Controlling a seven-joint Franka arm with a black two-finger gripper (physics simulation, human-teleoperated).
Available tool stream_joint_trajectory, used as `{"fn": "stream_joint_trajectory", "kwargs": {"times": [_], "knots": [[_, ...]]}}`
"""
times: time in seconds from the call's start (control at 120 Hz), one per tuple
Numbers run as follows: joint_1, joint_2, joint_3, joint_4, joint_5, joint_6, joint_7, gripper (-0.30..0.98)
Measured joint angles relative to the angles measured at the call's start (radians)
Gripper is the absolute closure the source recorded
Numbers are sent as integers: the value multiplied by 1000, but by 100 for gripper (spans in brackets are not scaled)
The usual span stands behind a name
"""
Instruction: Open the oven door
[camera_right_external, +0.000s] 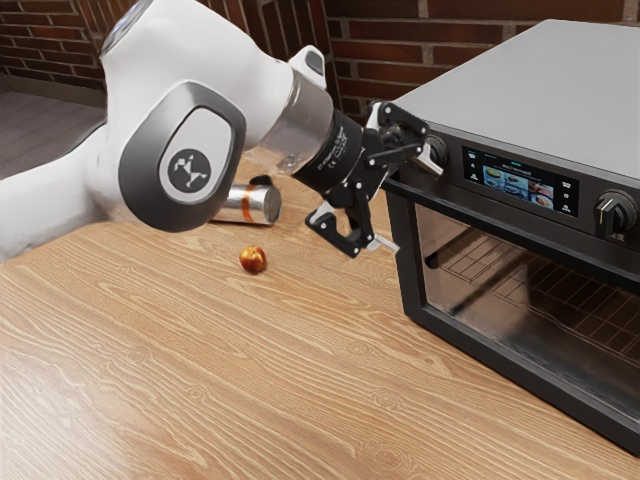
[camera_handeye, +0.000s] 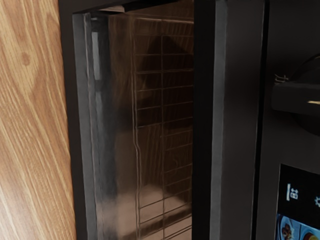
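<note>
My gripper (camera_right_external: 410, 202) is open at the oven's near corner, on the exterior view's right. One finger reaches in front of the control panel's end, and the other hangs lower, beside the edge of the oven door (camera_right_external: 520, 290). Whether either finger touches the oven, I cannot tell. The door stands closed against the dark oven body. In the wrist view, the door's glass (camera_handeye: 122, 165) faces the camera with a wire rack behind it, and a dark bar (camera_handeye: 242, 125) runs between the glass and the control panel.
The oven's control panel has a lit screen (camera_right_external: 520, 185) and a knob (camera_right_external: 613, 213). A metallic can (camera_right_external: 252, 204) lies behind the hand, and a small orange-brown round object (camera_right_external: 253, 259) rests on the wooden table (camera_right_external: 200, 370). A brick wall (camera_right_external: 460, 47) stands behind.
</note>
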Motion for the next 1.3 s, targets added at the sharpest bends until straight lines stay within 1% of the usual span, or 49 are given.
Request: {"fn": "stream_joint_trajectory", "kwargs": {"times": [0.083,0.558,0.95,1.008,1.058,1.15,1.2,1.3], "knots": [[0,30,0,30,0,10,-21,0],[8,95,2,69,2,27,-69,0],[3,137,7,58,-3,30,-75,0],[-10,145,20,58,-4,30,-76,0],[15,152,-4,57,-4,30,-76,0],[6,163,4,57,-6,31,-77,0],[5,155,4,39,-7,34,-77,0],[4,65,9,-81,-10,58,-78,0]]}}
